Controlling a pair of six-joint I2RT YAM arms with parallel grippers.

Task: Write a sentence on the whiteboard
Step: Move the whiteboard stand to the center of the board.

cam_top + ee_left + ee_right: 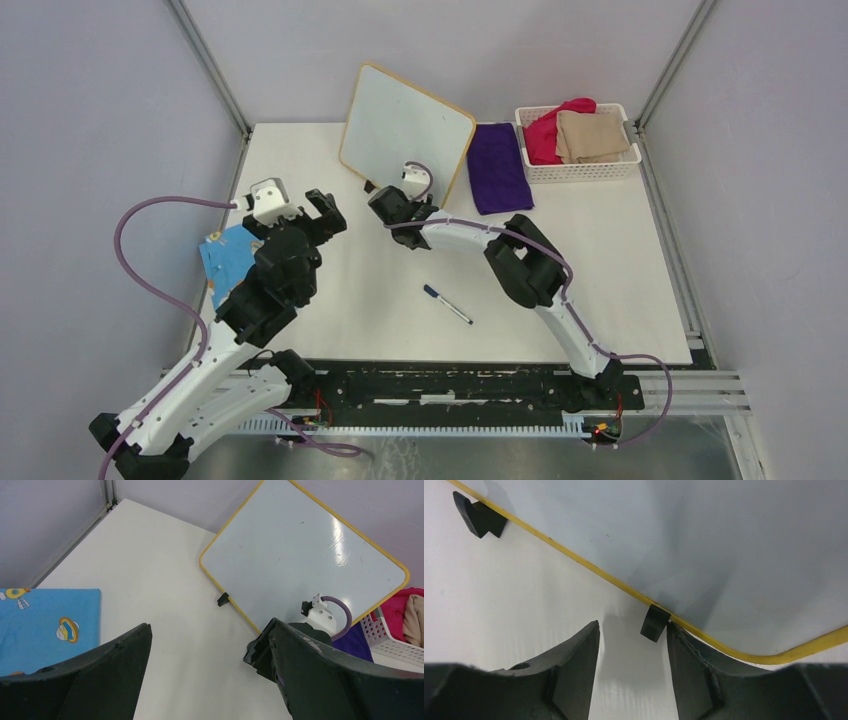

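From where I stand, the whiteboard [405, 125] leans at the upper middle of the desk [600, 300], its lower edge running slantwise just ahead of the nearer right gripper [633, 630], jaws parted and empty beside a black foot [655, 623], while the left gripper [209, 626] gapes wide, farther left.

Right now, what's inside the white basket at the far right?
The basket holds a pink cloth and a tan cloth, side by side. Anything beneath them is covered.
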